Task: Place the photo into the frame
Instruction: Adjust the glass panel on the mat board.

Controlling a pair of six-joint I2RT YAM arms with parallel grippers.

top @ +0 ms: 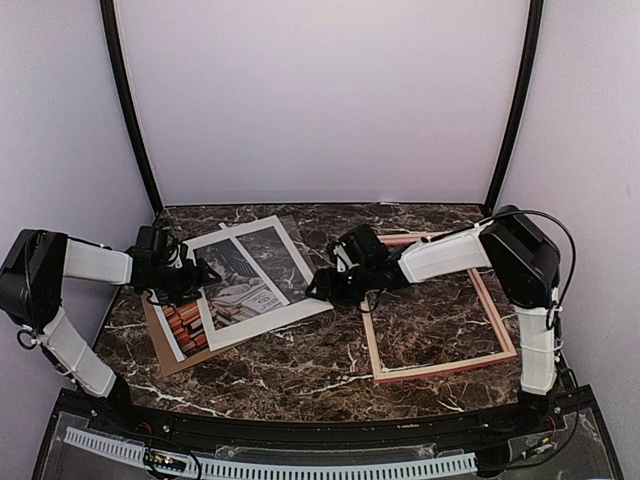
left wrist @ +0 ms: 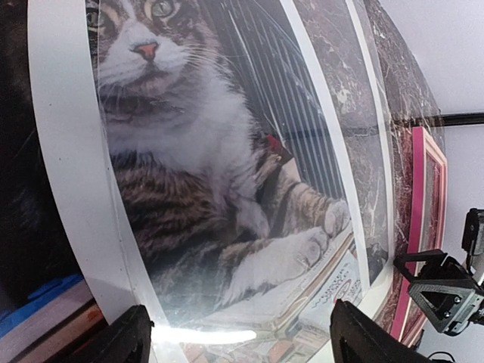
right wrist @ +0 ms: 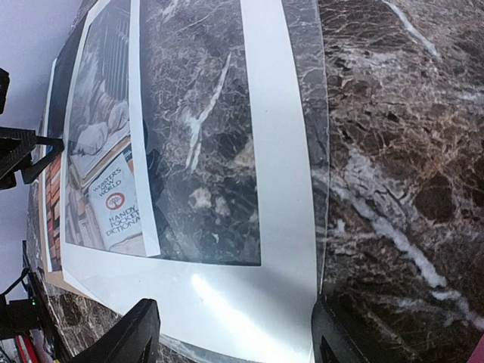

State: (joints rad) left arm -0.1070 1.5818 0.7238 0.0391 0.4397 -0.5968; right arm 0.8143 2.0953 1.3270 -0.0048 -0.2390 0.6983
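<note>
Paper photo (left wrist: 189, 166) beneath a glossy clear sheet (right wrist: 227, 302), pink-painted wooden frame (top: 440, 367), polished marble-look table (top: 300, 365).

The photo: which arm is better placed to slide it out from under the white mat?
Left, probably. The left pincer hovers open right at the photo's exposed side, while the right pincer sits at the white mat's opposite edge, away from the photo.

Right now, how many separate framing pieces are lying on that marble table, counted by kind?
Photo: 1
White mat: 1
Brown backing board: 1
Clear sheet: 1
Frame: 1
Total: 5
</note>
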